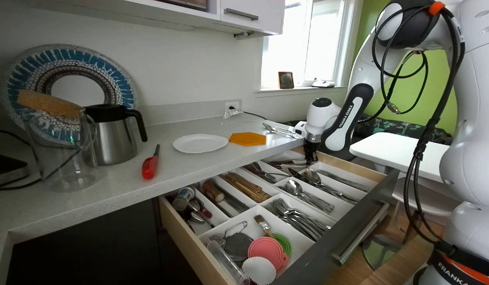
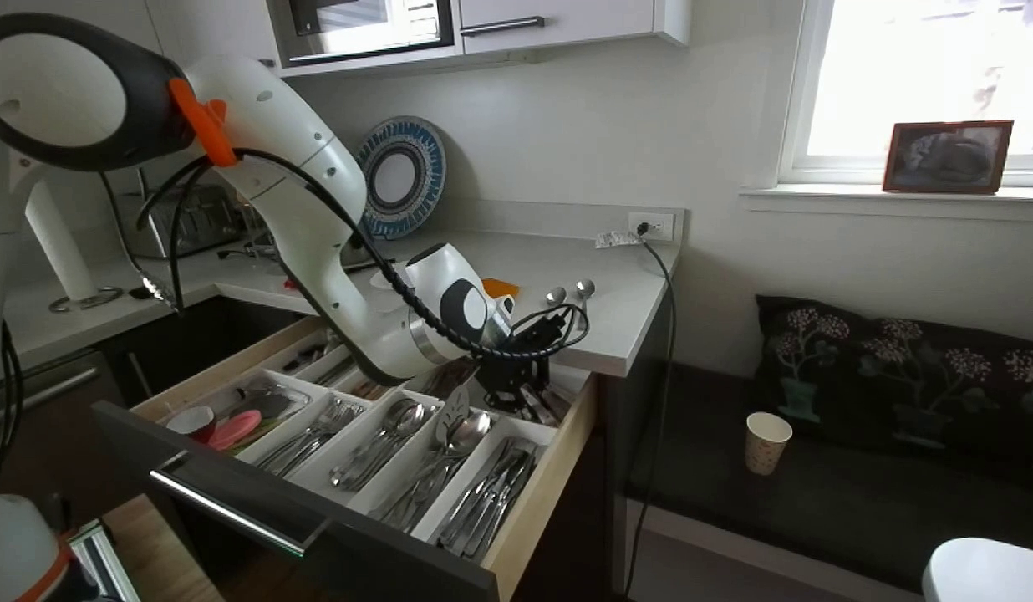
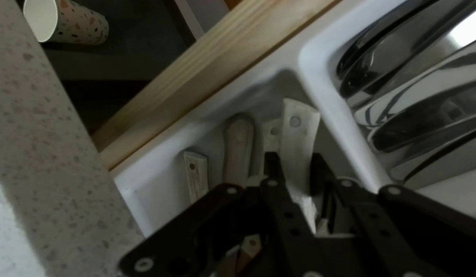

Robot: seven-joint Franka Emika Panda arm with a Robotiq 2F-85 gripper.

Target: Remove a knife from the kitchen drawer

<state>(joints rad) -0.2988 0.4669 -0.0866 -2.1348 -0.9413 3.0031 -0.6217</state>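
Note:
The kitchen drawer is pulled out in both exterior views, with its dark grey front point(image 1: 319, 247) point(image 2: 399, 552) and a divided cutlery tray. Its pale-wood side point(image 3: 207, 65) shows in the wrist view. My gripper point(image 1: 310, 158) point(image 2: 512, 393) reaches down into the back corner compartment beside the counter. In the wrist view my gripper point(image 3: 295, 163) has its fingers against both sides of a pale knife handle point(image 3: 298, 129). The blade is mostly hidden by the fingers. Other handles lie beside it, including a brownish handle point(image 3: 238, 150) and a small wooden handle point(image 3: 196, 175).
The counter edge point(image 3: 49, 154) overhangs the drawer close to my gripper. Spoons point(image 1: 276, 129), an orange hexagonal mat point(image 1: 247, 138), a white plate point(image 1: 201, 143) and a red lighter point(image 1: 150, 166) lie on the counter. A paper cup point(image 2: 765, 443) stands on the bench.

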